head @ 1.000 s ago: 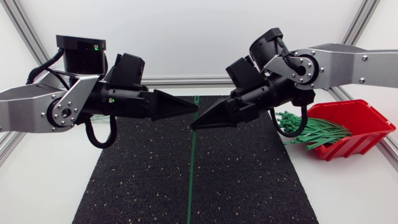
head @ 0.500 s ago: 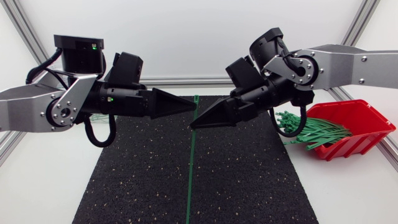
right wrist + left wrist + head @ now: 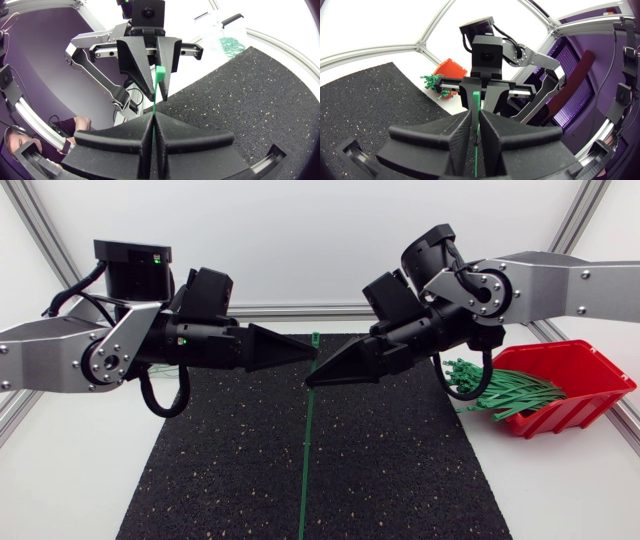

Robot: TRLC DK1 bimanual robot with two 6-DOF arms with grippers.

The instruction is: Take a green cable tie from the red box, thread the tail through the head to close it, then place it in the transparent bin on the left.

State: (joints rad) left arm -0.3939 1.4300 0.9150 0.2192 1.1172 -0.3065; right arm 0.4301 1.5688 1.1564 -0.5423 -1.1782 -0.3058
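A green cable tie [image 3: 305,460] hangs straight down over the black mat. My right gripper [image 3: 310,383] is shut on the strap a little below its upper end; in the right wrist view its fingers [image 3: 151,116] are pressed together on the strap. My left gripper [image 3: 314,353] meets it tip to tip from the other side. Its fingers [image 3: 476,117] stand a narrow slit apart, with the tie's upper end [image 3: 476,100] between them. The tie's head [image 3: 160,75] shows between those fingers. The red box [image 3: 570,380] holds several more green ties [image 3: 500,390].
The black speckled mat [image 3: 400,480] covers the middle of the table. The red box [image 3: 449,70] stands at its right edge. The transparent bin [image 3: 220,35], with coiled green ties [image 3: 231,46] inside, shows beyond the left gripper in the right wrist view.
My left gripper's fingers have narrowed around the tie's upper end, and the left arm has shifted slightly. The right arm and the tie have stayed in place.
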